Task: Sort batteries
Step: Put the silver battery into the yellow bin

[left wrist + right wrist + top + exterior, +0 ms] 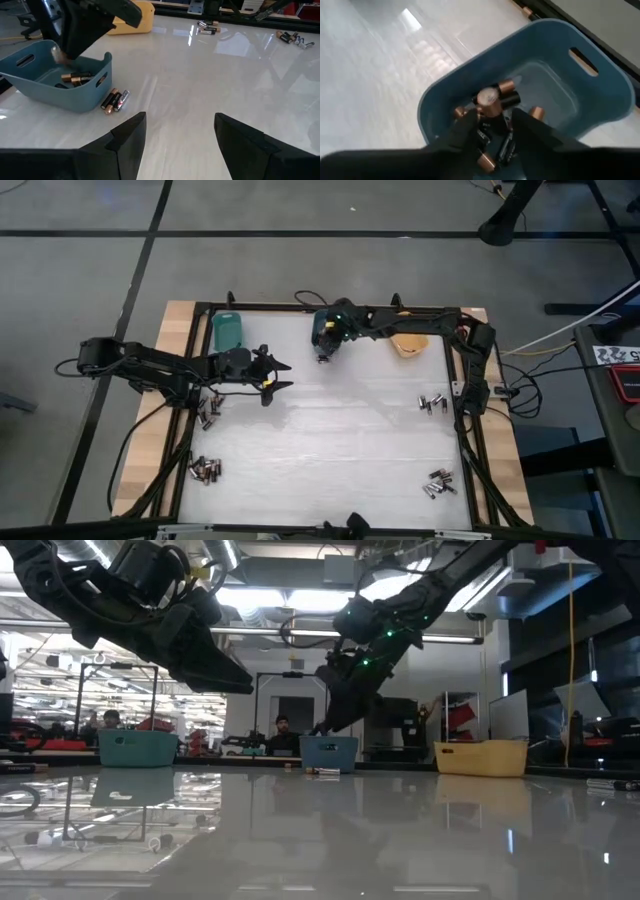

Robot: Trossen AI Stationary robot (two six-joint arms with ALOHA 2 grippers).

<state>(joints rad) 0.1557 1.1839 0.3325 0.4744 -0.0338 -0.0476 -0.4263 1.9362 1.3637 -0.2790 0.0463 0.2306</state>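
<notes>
A: From above you see three small rounded plastic bins along the far edge of the white glossy table (330,450): a teal bin (228,331), a blue bin (322,326) and an orange bin (409,342). Four loose clusters of small dark cylindrical batteries (205,470) lie on the table.

B: And the low view?

A: You look across the reflective tabletop into a workshop room with people seated behind.

B: Left wrist?

A: Your left gripper (180,132) hangs over the table with its fingers spread, holding nothing. Three batteries lie just beside the blue bin.

B: Right wrist?

A: Your right gripper (492,127) is over the blue bin, fingers partly apart around a copper-ended black battery (490,100); I cannot tell whether it is gripped.
</notes>
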